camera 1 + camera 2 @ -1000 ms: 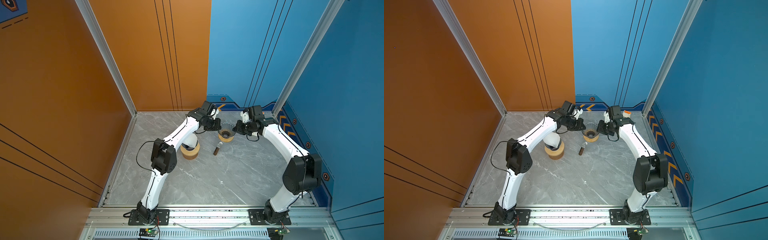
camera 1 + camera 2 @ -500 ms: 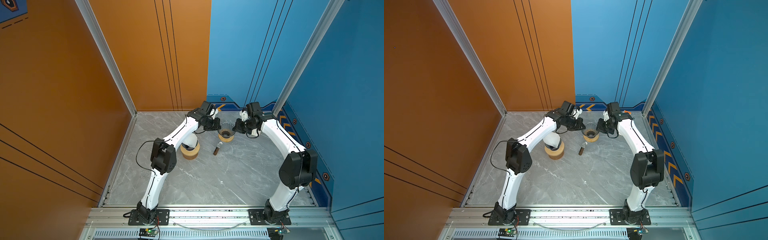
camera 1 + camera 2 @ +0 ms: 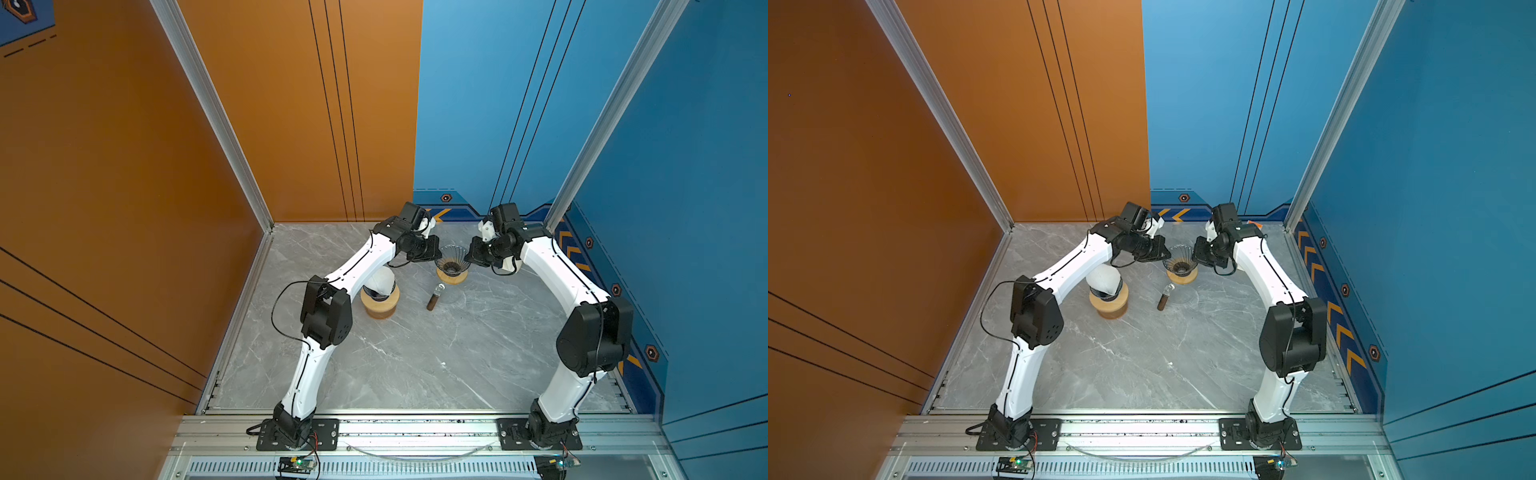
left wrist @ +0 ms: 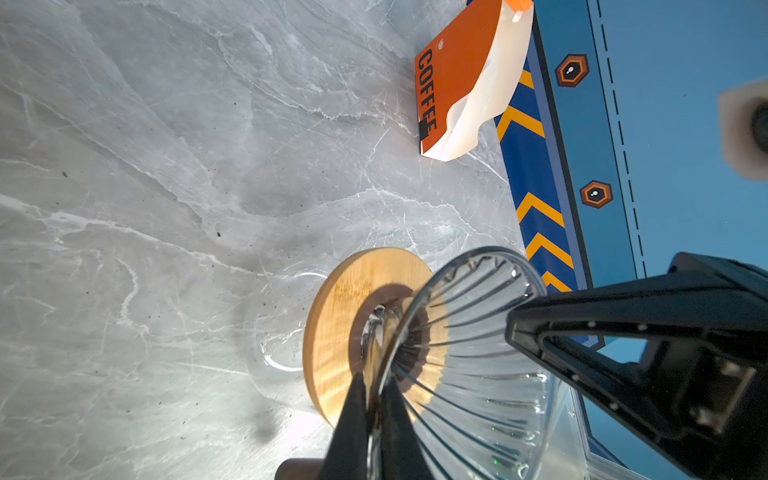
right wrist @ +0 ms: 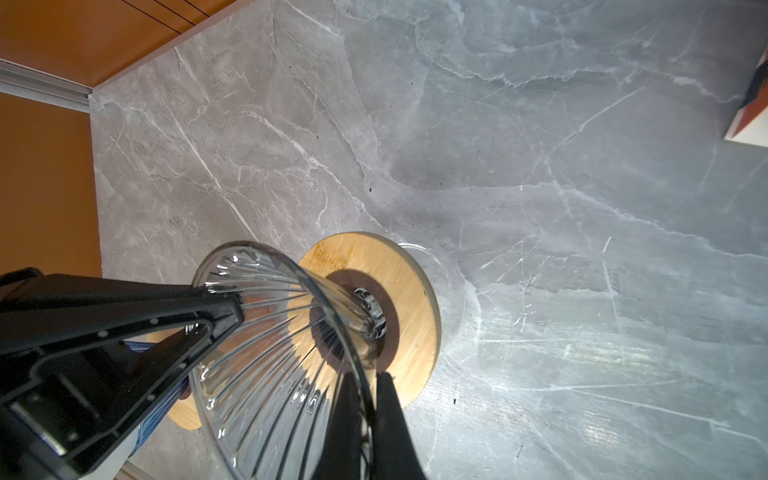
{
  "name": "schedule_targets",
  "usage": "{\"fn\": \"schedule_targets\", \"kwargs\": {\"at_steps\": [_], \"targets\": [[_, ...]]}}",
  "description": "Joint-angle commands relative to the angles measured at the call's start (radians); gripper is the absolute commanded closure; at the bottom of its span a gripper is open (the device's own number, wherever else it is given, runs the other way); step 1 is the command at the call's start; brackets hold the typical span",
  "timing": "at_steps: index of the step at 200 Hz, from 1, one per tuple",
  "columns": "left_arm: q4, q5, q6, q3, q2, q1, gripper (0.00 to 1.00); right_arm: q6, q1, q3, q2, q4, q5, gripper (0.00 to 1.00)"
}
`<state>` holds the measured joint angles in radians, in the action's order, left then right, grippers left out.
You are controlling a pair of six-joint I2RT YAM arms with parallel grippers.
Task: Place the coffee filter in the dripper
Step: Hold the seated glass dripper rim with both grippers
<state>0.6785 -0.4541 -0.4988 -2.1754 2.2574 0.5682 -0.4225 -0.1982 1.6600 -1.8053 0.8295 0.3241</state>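
The dripper is a ribbed clear glass cone on a round wooden disc, near the back of the marble table. My left gripper is shut on its glass rim from the left. Opposite it, my right gripper is shut on the rim from the right. Each wrist view shows the other arm's black fingers at the far rim. The white coffee filter sits domed over a round wooden stand, left of the dripper and partly under my left arm.
A brown-handled tool with a shiny end lies just in front of the dripper. An orange and white COFFEE bag stands at the back right by the blue wall. Orange wall panels close the left side.
The right arm's elbow has swung slightly inward since a second ago. Both grippers stay shut at the dripper's rim, and the filter has not moved.
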Motion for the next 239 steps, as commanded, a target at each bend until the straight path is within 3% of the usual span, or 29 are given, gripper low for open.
{"fn": "schedule_targets", "kwargs": {"at_steps": [1, 104, 169, 239], "targets": [[0.121, 0.005, 0.050, 0.044, 0.039, -0.008, 0.96, 0.023, 0.004, -0.042, -0.115, 0.157, -0.168, 1.00], [0.139, 0.010, 0.058, 0.042, 0.057, -0.005, 0.99, 0.064, -0.013, -0.050, -0.136, 0.153, -0.203, 1.00], [0.139, 0.063, 0.110, 0.049, 0.028, 0.011, 1.00, 0.083, -0.030, -0.180, -0.029, -0.014, -0.217, 1.00], [0.139, 0.059, 0.108, 0.106, 0.004, 0.007, 1.00, 0.098, -0.033, -0.232, -0.014, -0.032, -0.222, 1.00]]}}
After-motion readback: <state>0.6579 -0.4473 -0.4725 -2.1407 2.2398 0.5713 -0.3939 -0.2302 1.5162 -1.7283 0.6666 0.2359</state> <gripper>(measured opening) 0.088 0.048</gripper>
